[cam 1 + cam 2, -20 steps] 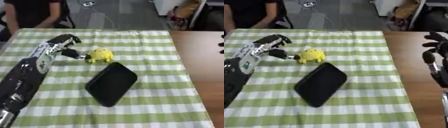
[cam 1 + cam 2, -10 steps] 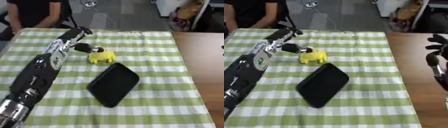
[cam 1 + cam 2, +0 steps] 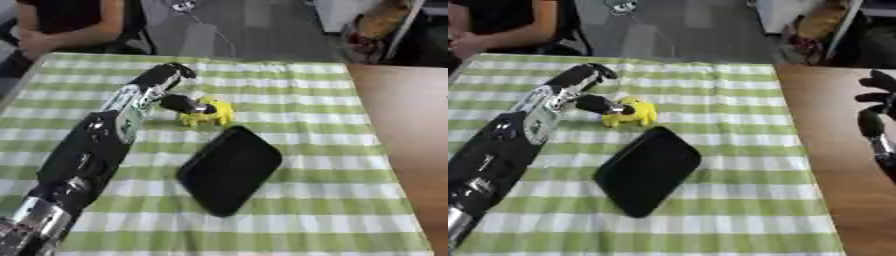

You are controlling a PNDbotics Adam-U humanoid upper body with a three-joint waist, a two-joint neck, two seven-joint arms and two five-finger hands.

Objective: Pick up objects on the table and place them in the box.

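- The yellow toy (image 3: 208, 113) sits on the green checked cloth (image 3: 332, 150), toward the middle of its far part, just above the upper corner of the black tray (image 3: 230, 169).
- The tray is the only box-like thing we can see; it lies flat with its long axis running from near left to far right, its far end almost touching the toy.
- Our left hand (image 3: 179, 100) meets the toy from the toy's left side. The thumb reaches onto the toy's near-left edge while the fingers stay open and raised above it, so we read it as not yet pinching the toy, though the far side of the contact is hidden.
- The toy lies to the right of that hand, and the tray just nearer to us and to the right, so we judge the coming move is a short carry that way.
- Our right hand (image 3: 877, 112) rests well apart at the right edge over the bare wooden table (image 3: 833, 150), fingers relaxed and up, holding nothing.
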